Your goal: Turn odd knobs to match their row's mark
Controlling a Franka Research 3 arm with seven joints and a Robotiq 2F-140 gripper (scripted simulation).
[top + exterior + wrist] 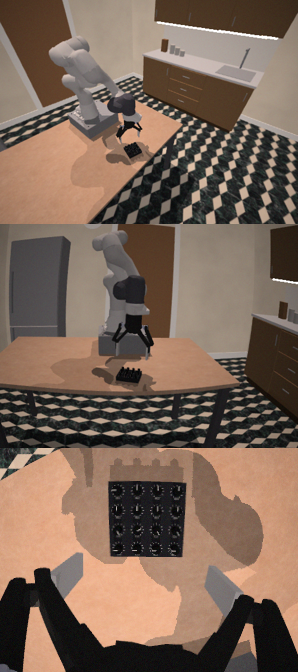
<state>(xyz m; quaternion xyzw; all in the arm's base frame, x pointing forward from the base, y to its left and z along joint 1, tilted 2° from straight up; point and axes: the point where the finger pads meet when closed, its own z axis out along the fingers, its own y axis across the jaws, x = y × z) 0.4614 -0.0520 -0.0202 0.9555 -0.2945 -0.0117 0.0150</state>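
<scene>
The black knob box stands on the wooden table near its front edge. It also shows in the exterior view and in the wrist view, where four rows of small black knobs with thin white lines are visible; the lines are too small to read. My gripper hangs open and empty well above the table, behind the box toward the arm's base. It also shows in the exterior view, and its two fingers frame the lower part of the wrist view.
The arm's grey base block stands on the table behind the box. The table edge runs close in front of the box. Kitchen cabinets stand beyond the table and a fridge stands at the left.
</scene>
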